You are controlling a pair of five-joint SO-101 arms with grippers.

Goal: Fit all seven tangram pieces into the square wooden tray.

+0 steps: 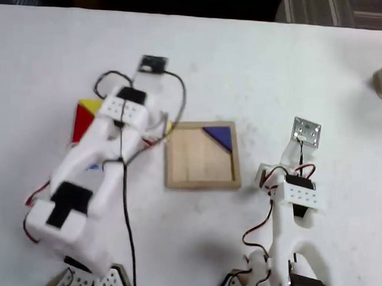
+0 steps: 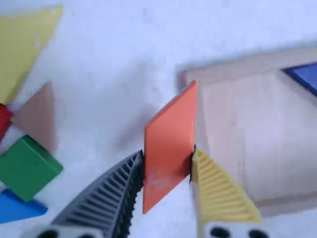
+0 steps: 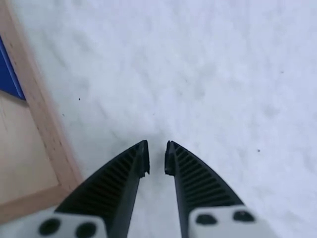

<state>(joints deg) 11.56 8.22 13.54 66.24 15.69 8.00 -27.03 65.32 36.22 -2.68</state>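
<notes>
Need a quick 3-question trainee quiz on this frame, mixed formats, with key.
1. True or false: the tray holds three pieces.
2. What is in the left gripper? A) green block B) orange piece C) yellow triangle
3. Fill in: the right gripper hangs over bare ___, beside the tray.
Key: 1 false, one blue piece lies in it; 2 B; 3 table.
</notes>
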